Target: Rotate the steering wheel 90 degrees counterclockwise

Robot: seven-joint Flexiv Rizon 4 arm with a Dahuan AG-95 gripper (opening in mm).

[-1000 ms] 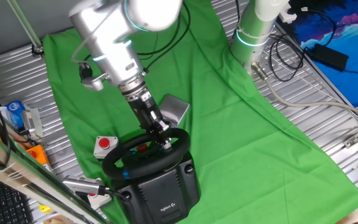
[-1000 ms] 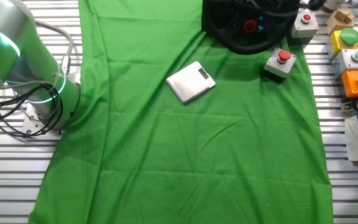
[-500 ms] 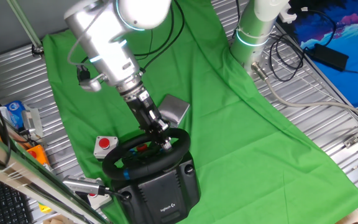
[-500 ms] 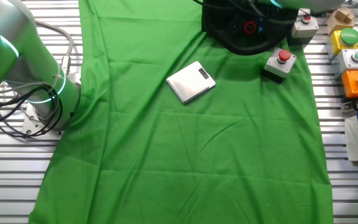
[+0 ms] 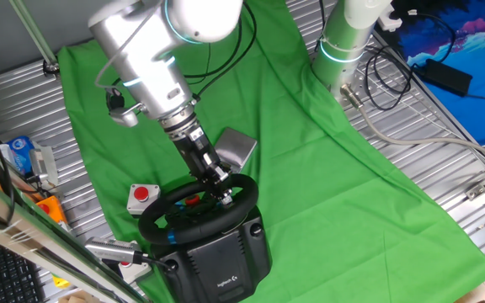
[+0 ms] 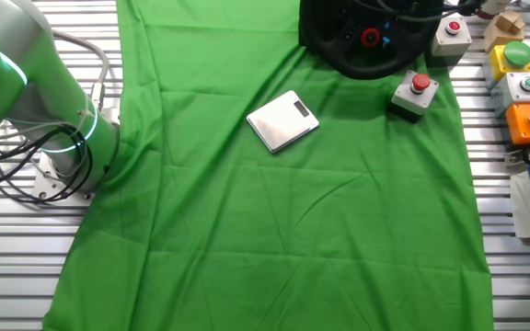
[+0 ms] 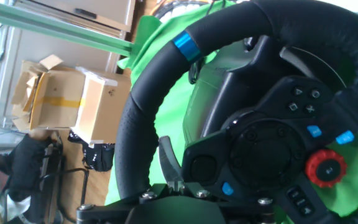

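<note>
- The hand [image 5: 223,195] reaches over the far rim of the wheel [image 5: 199,212] to the inner edge of the near right rim, at the end of the arm [image 5: 154,71] that leans over the green cloth [image 5: 335,177]. Its fingers are lost against the black rim, so I cannot tell whether they are apart, together or clamped on the rim.
- Progress, as a judgement: the hand looks set at the rim for turning. In the hand view the blue centre stripe [image 7: 183,45] sits well off to one side of the rim instead of at the top, but the camera is tilted too, so how much of the quarter turn is done cannot be read. The turn is best treated as under way and unfinished.
- The wheel stands at the near edge of the cloth on the worktop, on a bulky black base [image 5: 221,261] with a white logo. The rim is black and stitched; the hub [image 7: 272,146] carries blue buttons and a red dial [image 7: 325,168].
- Just left of the wheel is a red push-button box [image 5: 142,197]; behind it, beside the hand, lies a grey metal box [image 5: 238,149].
</note>
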